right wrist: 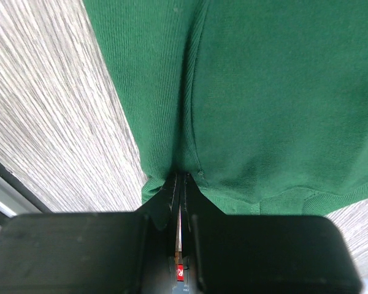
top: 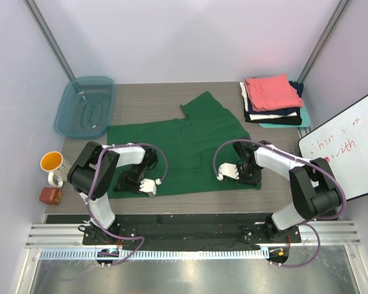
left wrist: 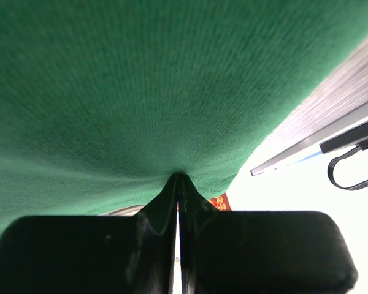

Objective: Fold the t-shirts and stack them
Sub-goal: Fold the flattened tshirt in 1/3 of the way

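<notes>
While left end effector (top: 146, 187) and right end effector (top: 228, 172) each clamp shut on its near edge, the green t-shirt (top: 178, 147) lies beyond them, long axis crosswise.

Pale lilac walls (top: 190, 37) — grey wood-grain table (top: 147, 98), evenly lit.

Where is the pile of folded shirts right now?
In the overhead view, the pile of folded shirts sits at the far right corner of the table, coral-pink one on top, just beyond the spread green shirt and next to the whiteboard.
</notes>
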You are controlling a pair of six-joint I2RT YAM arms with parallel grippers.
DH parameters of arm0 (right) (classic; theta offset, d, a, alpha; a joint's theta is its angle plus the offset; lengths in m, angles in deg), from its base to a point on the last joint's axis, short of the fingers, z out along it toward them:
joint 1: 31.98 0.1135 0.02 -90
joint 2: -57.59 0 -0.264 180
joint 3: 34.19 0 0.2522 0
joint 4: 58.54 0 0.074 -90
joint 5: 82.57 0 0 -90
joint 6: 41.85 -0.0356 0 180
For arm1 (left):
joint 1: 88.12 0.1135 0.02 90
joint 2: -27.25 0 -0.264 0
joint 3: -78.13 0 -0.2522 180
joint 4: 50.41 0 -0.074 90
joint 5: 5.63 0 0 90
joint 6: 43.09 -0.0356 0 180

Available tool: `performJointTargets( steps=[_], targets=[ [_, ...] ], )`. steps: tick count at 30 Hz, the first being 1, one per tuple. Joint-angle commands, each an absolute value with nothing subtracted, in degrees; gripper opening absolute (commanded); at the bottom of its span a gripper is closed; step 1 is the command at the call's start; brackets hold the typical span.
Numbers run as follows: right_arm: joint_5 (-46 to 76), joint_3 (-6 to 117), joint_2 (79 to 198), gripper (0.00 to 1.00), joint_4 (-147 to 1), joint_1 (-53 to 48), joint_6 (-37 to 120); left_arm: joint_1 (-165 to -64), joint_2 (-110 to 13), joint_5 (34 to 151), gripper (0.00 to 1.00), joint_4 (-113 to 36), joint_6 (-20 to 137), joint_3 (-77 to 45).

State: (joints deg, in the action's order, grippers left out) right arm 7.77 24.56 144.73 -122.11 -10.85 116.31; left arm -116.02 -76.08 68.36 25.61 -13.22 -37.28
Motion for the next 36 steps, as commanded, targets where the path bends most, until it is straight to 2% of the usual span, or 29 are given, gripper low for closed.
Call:
performJointTargets(
  steps=[1, 16, 28, 33, 34, 35, 36],
  targets=[
    [6.7, 18.8, 147.2, 0.04, -124.7, -11.3, 116.5, -117.7, -77.4, 74.5, 0.0, 18.3, -12.3, -42.1],
    [14.7, 21.0, 146.2, 0.05, -136.2, -10.6, 120.1, -118.2, -75.0, 73.7, 0.0, 17.9, -11.1, -43.7],
    [16.1, 19.8, 143.6, 0.06, -135.9, -8.7, 118.4, -118.2, -71.8, 73.0, 0.0, 19.5, -11.0, -44.4],
    [16.3, 21.9, 140.7, 0.22, -139.0, -7.5, 117.1, -118.1, -68.0, 72.4, 0.0, 22.9, -10.6, -42.0],
    [16.1, 22.5, 140.1, 0.31, -139.6, -7.5, 117.1, -118.1, -67.0, 72.4, 0.0, 24.7, -10.8, -41.4],
    [15.9, 24.1, 139.4, 0.35, -140.2, -7.4, 117.0, -118.1, -65.1, 72.4, 0.01, 25.8, -10.7, -40.0],
    [15.5, 25.0, 139.0, 0.4, -141.0, -7.4, 116.9, -118.1, -64.0, 72.3, 0.08, 26.7, -11.0, -39.2]
  ],
)
